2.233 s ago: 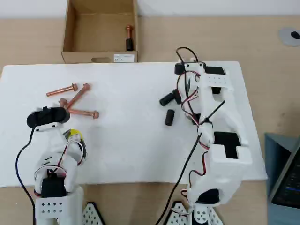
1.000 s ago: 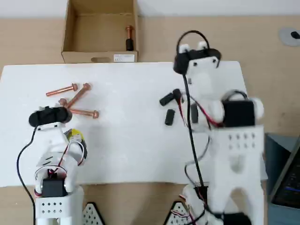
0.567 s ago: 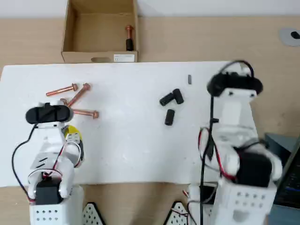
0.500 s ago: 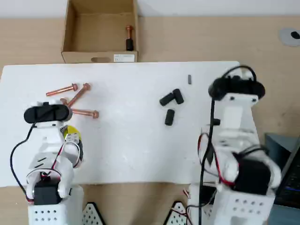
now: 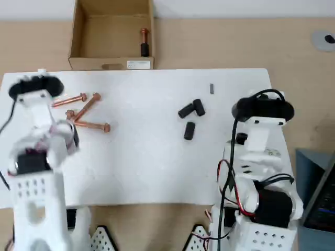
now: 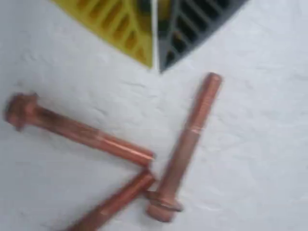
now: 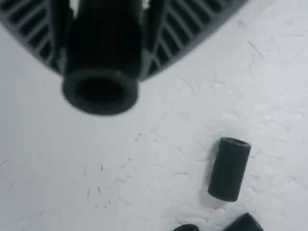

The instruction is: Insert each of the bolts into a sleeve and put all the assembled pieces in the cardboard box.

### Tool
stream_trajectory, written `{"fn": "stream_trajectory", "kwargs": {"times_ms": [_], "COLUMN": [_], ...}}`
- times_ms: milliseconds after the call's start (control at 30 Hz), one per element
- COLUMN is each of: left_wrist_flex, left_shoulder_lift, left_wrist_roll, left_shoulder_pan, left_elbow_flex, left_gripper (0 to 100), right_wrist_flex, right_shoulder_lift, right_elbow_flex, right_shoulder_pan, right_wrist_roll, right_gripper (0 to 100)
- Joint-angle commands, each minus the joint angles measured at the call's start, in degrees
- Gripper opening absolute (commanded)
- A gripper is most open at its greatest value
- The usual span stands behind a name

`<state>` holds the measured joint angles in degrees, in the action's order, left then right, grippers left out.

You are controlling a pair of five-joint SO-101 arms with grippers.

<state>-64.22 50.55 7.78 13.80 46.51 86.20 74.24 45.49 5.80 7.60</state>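
Note:
Four copper bolts (image 5: 86,111) lie crossed on the left of the white mat (image 5: 141,157), and three of them also show close up in the left wrist view as bolts (image 6: 187,139). My left gripper (image 6: 156,65) hangs just above them, its yellow and black fingers shut with nothing between them. My left arm (image 5: 39,104) stands over that spot. My right gripper (image 7: 103,53) is shut on a black sleeve (image 7: 100,91), held above the mat. Three loose sleeves (image 5: 189,130) lie mid-mat, one as sleeve (image 7: 229,168). The cardboard box (image 5: 78,39) at the back holds one assembled piece (image 5: 144,42).
My right arm (image 5: 261,136) stands at the mat's right side. A small grey piece (image 5: 211,89) lies behind the sleeves. A laptop (image 5: 316,198) is at the right edge. Bare mat stretches between the bolts and the sleeves.
The right arm has drawn back from the sleeves to the mat's right side. The left arm has swung out from its folded pose and now stands over the bolts.

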Motion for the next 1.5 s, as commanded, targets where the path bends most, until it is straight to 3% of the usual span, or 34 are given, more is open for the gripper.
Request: {"fn": "stream_trajectory", "kwargs": {"times_ms": [0,333,767,900,1467], "left_wrist_flex": [-0.3,-0.8,-15.8,-18.2,-19.1], "left_shoulder_lift": [-11.3,-31.0,-57.3,-64.2,-80.9], "left_wrist_roll": [2.5,14.2,22.9,23.6,25.2], "left_shoulder_pan": [2.5,2.6,2.6,3.1,4.0], "left_elbow_flex": [-10.1,-19.5,-45.5,-52.6,-64.7], "left_gripper": [1,0,1,8,8], "right_wrist_flex": [-2.9,-6.8,-10.3,-10.9,-16.4], "right_shoulder_lift": [0.6,0.3,0.2,0.2,0.2], "right_elbow_flex": [0.8,2.4,3.6,3.6,6.5], "right_shoulder_pan": [0.7,0.7,0.4,0.4,0.3], "right_wrist_roll": [-0.1,-0.3,-0.1,0.0,-0.1], "right_gripper": [0.9,0.9,0.9,0.9,0.9]}}
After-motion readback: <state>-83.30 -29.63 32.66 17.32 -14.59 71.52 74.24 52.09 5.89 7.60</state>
